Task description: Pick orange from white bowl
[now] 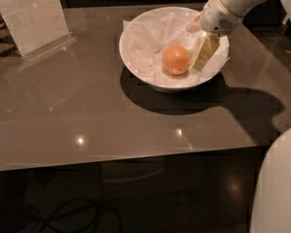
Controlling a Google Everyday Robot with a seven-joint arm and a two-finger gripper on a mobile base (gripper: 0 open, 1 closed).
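The gripper hangs inside the white bowl, its fingers apart and empty. The orange lies on the paper just beside the nearer finger, ungrasped. Closing on it and lifting are left to do.

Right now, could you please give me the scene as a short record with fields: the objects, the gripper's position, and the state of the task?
orange: lies inside the white bowl, on crumpled white paper; not held
white bowl: stands on the table, in its far right part
gripper: lowered into the bowl, just right of the orange; open, not around it
sign stand: far left of the table, apart from the bowl
task state: orange not yet picked
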